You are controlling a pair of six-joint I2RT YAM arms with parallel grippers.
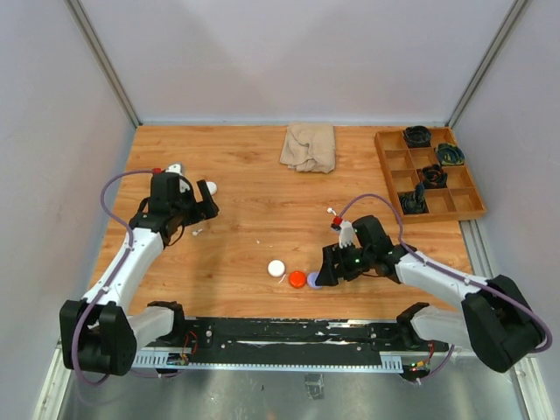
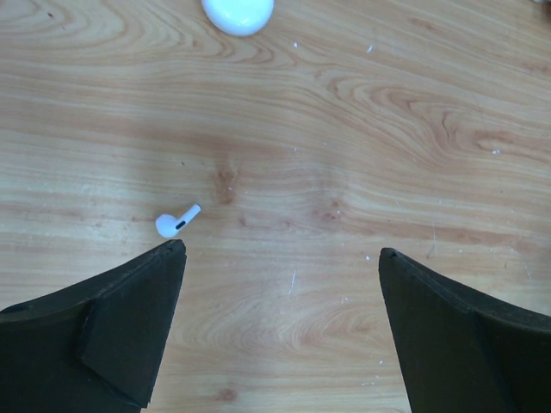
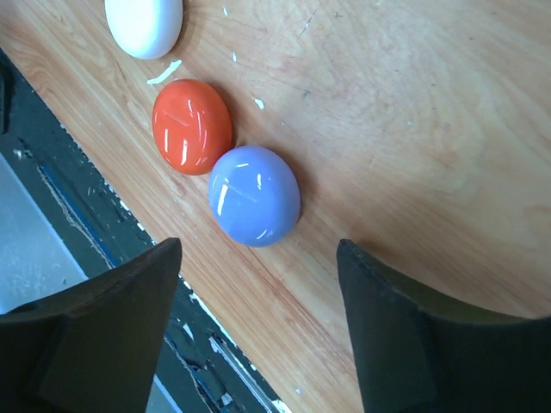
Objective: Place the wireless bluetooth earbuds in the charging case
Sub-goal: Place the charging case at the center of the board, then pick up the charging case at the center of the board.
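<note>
1. Since the left gripper (image 2: 282,249) hangs wide open, the white earbud (image 2: 177,221) lies free on the table (image 2: 344,129) beside one fingertip, seemingly awaiting pickup.
2. The right gripper (image 3: 258,245), parted and empty, faces the purple case (image 3: 255,195).

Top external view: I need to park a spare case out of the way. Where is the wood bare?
Widest bare patch: mid-table, bordered by the cloth, the left arm and the right arm. Also bare: the strip between cloth and wooden tray. Crowded: the near edge, where white puck, red puck and purple puck line up by the right fingers.
</note>
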